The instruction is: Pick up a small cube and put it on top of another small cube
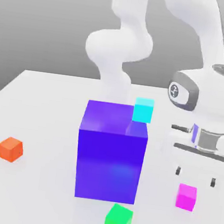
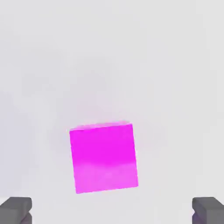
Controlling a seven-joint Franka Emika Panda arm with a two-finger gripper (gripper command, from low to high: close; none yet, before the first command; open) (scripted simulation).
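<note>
Exterior view: gripper [image 1: 195, 176] hangs above magenta small cube [image 1: 186, 197], fingers spread, holding nothing. Cube rests on tabletop [image 1: 45, 105], toward exterior view's right of big blue-purple cube [image 1: 111, 153]. Green cube [image 1: 118, 221] near, slightly right of exterior view's middle.

Hand view: small cube [image 2: 104, 157] lies between spread fingertips [image 2: 16, 209], slightly skewed to their line. Judgement: straight descent brackets it.

No readable text anywhere; the arm's round joint emblem [image 1: 175, 90] seems only a blurred mark.

The small cube [image 1: 186, 197] sits at the table's [image 1: 39, 109] right side in the exterior view, the green cube [image 1: 118, 221] by its front edge, the big cube [image 1: 111, 153] mid-table
</note>
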